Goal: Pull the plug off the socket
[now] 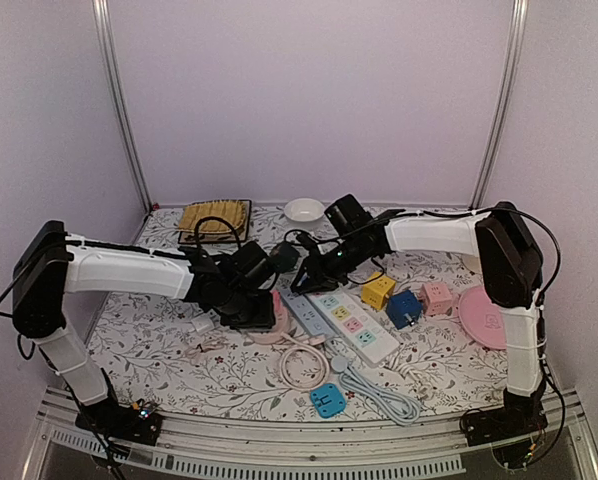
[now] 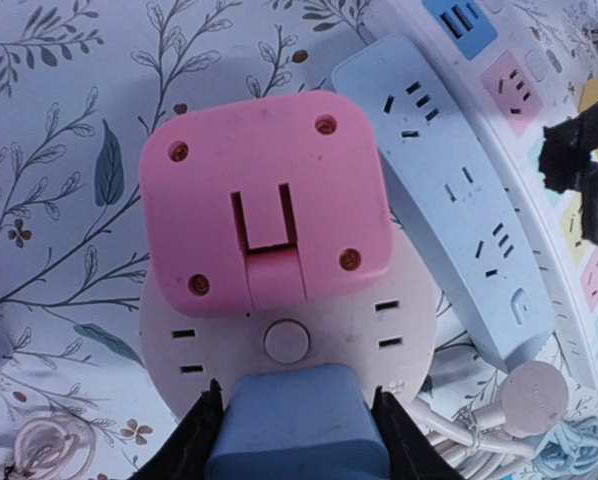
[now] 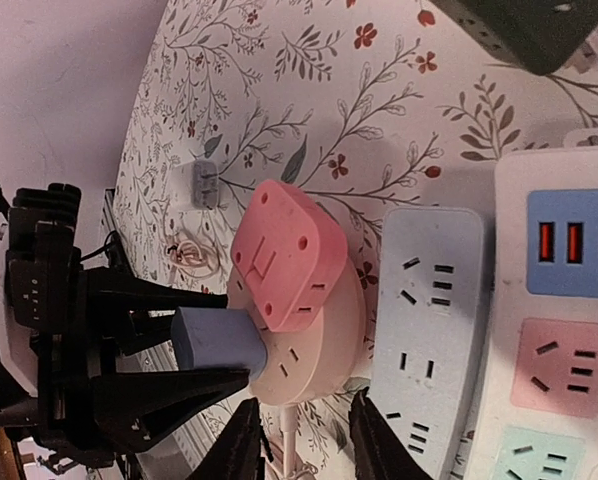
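Observation:
A round pale pink socket (image 2: 409, 330) lies on the flowered cloth and also shows in the top view (image 1: 269, 328). A pink square adapter (image 2: 269, 215) and a blue plug (image 2: 297, 430) sit in its face. My left gripper (image 2: 297, 392) is shut on the blue plug, one finger against each side. In the right wrist view the blue plug (image 3: 214, 340) sticks out of the socket (image 3: 319, 340) between the left fingers (image 3: 149, 295). My right gripper (image 3: 304, 405) is open in the air over the power strips, its jaws around nothing.
A light blue power strip (image 1: 304, 315) and a white strip with coloured outlets (image 1: 354, 325) lie right of the socket. Yellow (image 1: 378, 291), blue (image 1: 403, 308) and pink (image 1: 437, 297) cubes, a pink plate (image 1: 484, 318), a coiled white cord (image 1: 301, 362) and a woven mat (image 1: 214, 218) surround them.

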`<state>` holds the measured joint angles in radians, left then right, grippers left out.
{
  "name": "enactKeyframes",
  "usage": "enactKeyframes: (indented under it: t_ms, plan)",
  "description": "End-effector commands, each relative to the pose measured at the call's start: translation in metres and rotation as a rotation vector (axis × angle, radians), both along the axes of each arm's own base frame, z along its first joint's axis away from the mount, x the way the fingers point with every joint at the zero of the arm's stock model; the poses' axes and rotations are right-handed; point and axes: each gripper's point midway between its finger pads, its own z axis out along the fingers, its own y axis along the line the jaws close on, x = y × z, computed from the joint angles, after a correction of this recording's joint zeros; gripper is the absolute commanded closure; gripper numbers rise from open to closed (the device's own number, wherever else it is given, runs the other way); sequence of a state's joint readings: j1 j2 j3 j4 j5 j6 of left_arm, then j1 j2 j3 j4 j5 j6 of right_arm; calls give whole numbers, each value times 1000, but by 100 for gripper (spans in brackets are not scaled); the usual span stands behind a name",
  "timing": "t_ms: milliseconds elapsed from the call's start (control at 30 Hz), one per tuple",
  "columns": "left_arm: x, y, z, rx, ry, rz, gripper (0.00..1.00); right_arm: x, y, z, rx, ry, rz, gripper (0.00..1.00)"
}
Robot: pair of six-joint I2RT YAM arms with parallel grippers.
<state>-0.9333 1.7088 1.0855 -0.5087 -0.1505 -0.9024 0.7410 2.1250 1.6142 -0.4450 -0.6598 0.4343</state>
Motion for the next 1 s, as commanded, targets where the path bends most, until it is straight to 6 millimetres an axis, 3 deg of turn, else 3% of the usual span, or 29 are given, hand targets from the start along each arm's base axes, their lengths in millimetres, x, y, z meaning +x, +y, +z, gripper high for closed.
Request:
enactKeyframes:
  t_ms: [0,133,433,467,500,767,967]
  plan:
    - [0,-4,14,-44,-55,-5,65,-12,26,-1,57,43,69,70]
    - [0,-2,13,-37,-60,1,69,-19,38,-11,76,102,103,77]
    - [-5,-11,10,8,-52,-6,76,-32,60,-25,96,157,149,80]
    - [-6,-12,9,21,-50,-10,76,-33,60,-42,82,187,147,80]
    - [-7,-13,9,33,-50,-11,76,-32,61,-43,83,191,144,80]
    - [-13,-16,4,88,-41,-18,76,-29,71,-27,144,203,148,80]
    - [-14,-12,0,109,-30,-9,75,-30,67,-23,141,197,143,80]
